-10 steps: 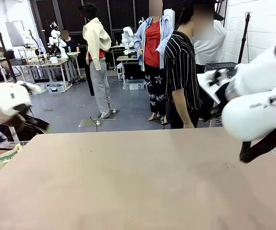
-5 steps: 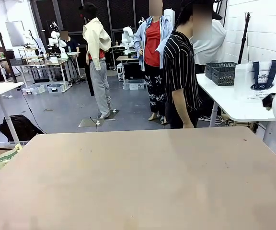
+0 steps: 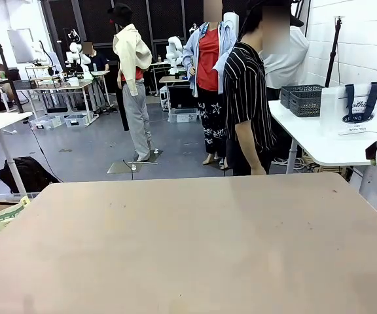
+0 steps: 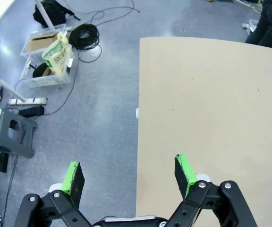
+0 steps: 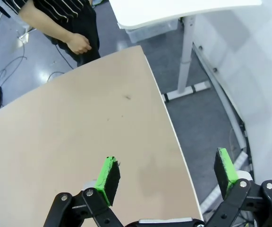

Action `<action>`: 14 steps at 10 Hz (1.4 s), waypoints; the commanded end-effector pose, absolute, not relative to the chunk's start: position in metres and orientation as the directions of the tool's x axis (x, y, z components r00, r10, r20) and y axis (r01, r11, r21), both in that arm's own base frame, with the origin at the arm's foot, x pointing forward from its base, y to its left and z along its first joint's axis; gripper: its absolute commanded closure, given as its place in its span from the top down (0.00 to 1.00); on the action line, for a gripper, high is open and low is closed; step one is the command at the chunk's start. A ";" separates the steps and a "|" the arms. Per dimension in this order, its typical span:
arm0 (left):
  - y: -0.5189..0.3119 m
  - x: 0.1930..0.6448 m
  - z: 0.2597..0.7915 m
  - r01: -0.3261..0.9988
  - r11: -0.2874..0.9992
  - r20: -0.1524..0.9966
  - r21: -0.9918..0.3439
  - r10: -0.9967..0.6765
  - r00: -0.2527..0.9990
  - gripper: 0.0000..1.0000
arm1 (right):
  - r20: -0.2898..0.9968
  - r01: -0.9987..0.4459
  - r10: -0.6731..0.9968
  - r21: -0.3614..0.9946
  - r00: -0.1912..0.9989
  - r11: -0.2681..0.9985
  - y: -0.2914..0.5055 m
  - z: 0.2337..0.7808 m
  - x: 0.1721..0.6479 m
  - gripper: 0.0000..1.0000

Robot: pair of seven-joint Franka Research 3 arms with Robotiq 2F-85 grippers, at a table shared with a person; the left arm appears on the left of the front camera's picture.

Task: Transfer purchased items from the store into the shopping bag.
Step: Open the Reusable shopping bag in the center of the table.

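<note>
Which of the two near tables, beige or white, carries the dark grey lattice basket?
The white table, beyond the far right corner of the beige wooden table: the dark grey lattice plastic basket stands on it, beside a translucent bag with navy handles.

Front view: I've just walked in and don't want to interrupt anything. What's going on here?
Nothing is being handled right now. The shopping bag and a dark grey basket sit on the white side table off to the right, not on the tan table. A person in a striped shirt stands at the tan table's far edge. The left gripper and the right gripper both hang open and empty above the tan table's side edges.
</note>
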State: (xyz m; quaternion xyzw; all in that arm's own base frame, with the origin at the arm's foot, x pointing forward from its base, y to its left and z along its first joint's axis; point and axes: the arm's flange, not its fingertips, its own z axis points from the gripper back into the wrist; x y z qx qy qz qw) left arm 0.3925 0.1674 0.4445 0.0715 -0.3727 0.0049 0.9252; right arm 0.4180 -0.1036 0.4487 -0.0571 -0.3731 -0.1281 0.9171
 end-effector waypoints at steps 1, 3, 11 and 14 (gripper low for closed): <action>0.163 0.394 0.444 -0.047 0.989 0.688 0.138 -0.062 0.723 1.00 | 0.703 0.272 -0.179 -0.022 0.689 0.962 -0.104 0.457 0.414 1.00; 0.163 0.394 0.444 -0.047 0.989 0.688 0.138 -0.062 0.723 1.00 | 0.703 0.272 -0.179 -0.022 0.689 0.962 -0.104 0.457 0.414 1.00; 0.163 0.394 0.444 -0.047 0.989 0.688 0.138 -0.062 0.723 1.00 | 0.703 0.272 -0.179 -0.022 0.689 0.962 -0.104 0.457 0.414 1.00; 0.163 0.394 0.444 -0.047 0.989 0.688 0.138 -0.062 0.723 1.00 | 0.703 0.272 -0.179 -0.022 0.689 0.962 -0.104 0.457 0.414 1.00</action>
